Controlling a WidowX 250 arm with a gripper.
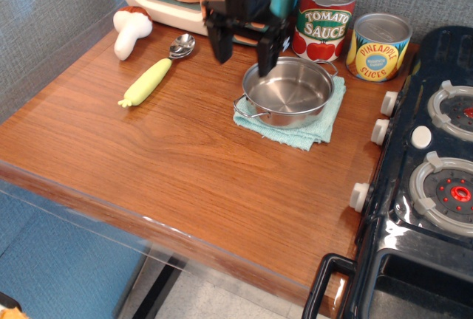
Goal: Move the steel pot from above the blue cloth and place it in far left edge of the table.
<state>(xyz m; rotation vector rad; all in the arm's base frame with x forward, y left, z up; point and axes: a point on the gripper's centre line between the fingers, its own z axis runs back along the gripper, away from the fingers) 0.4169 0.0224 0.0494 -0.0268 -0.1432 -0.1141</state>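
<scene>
gleaming shallow steel pot (288, 91) on blue cloth (314, 125), end effector (243, 58) spread wide, holding nothing

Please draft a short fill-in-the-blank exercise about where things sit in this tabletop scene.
1. The steel pot rests on the blue ____.
2. The pincer hangs with its jaws ____.
3. The spoon lies between the mushroom and the ____.
4. The can nearest the stove reads ____ slices.

Answers: cloth; open; pincer; pineapple
</scene>
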